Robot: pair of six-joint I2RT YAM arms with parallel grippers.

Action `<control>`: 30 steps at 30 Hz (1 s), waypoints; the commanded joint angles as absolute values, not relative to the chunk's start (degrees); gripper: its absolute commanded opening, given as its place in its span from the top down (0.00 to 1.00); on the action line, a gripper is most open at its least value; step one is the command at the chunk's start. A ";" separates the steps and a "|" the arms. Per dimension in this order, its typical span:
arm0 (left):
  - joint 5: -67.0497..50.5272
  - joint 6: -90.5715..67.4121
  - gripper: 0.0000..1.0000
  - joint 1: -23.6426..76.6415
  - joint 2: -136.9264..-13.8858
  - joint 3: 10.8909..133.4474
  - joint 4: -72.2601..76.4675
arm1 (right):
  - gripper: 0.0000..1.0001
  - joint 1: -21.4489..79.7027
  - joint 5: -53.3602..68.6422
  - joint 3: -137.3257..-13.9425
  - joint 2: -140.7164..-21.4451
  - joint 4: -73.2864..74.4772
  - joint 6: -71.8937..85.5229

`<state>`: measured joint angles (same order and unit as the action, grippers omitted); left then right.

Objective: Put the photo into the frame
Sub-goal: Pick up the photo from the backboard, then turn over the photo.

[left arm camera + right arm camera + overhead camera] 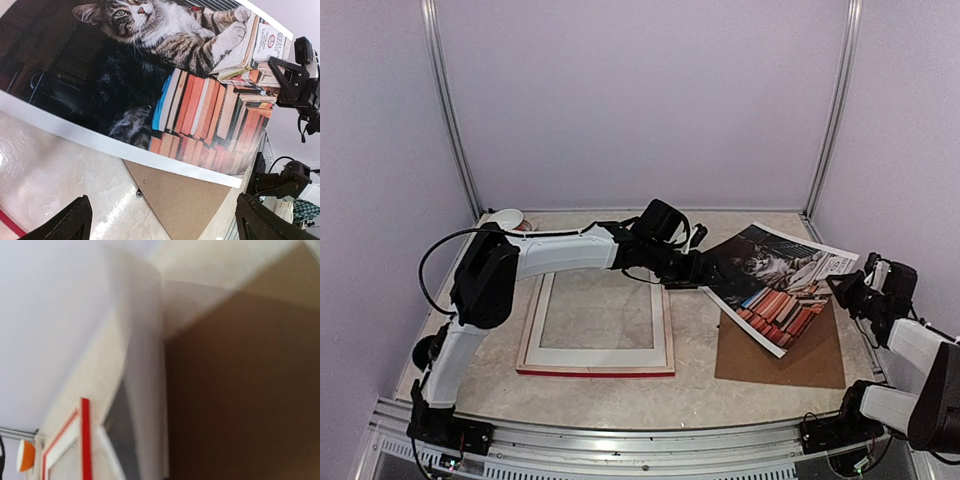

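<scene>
The right fingers [285,75] are pinching the photo [770,285] by one edge, while the left fingers [70,222] are hanging spread nearby. Held from one side only, it is risking a sag or slip before reaching the frame [595,355].

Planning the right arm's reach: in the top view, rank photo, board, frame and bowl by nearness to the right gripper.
1. Photo, at the right gripper.
2. Board, right side, under the photo.
3. Frame, left of centre.
4. Bowl, far-left corner.

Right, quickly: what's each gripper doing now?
Left gripper: jaws open, holding nothing.
Right gripper: closed on the edge of the photo.
</scene>
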<state>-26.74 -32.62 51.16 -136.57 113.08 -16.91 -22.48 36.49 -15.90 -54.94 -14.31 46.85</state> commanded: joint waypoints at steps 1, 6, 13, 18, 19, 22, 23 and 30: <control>-25.65 -30.86 0.01 49.56 -129.28 111.43 -16.88 | 1.00 -23.08 36.67 -21.41 -51.22 -11.78 46.89; -22.04 -31.19 0.01 46.62 -122.42 105.08 -15.58 | 1.00 -23.07 37.30 -26.88 -49.08 -10.11 46.02; -16.30 -31.08 0.01 43.26 -113.32 96.56 -15.40 | 1.00 -18.82 34.92 -34.84 -48.17 -8.16 42.38; -14.80 -31.48 0.01 41.75 -109.20 91.80 -14.80 | 1.00 -10.93 28.00 -42.87 -49.82 -2.53 35.35; -14.52 -31.69 0.01 41.41 -108.80 91.36 -14.85 | 1.00 -9.25 27.20 -43.56 -50.22 -2.27 34.46; -13.54 -32.05 0.01 40.60 -107.33 90.20 -14.94 | 1.00 -4.46 25.48 -45.41 -51.51 -1.79 31.26; -13.16 -32.19 0.01 40.34 -106.82 89.85 -14.86 | 1.00 -2.60 24.88 -46.27 -52.17 -1.44 29.81; -12.31 -33.57 0.01 38.41 -103.88 87.86 -14.06 | 1.00 12.53 17.98 -54.18 -59.58 5.02 18.00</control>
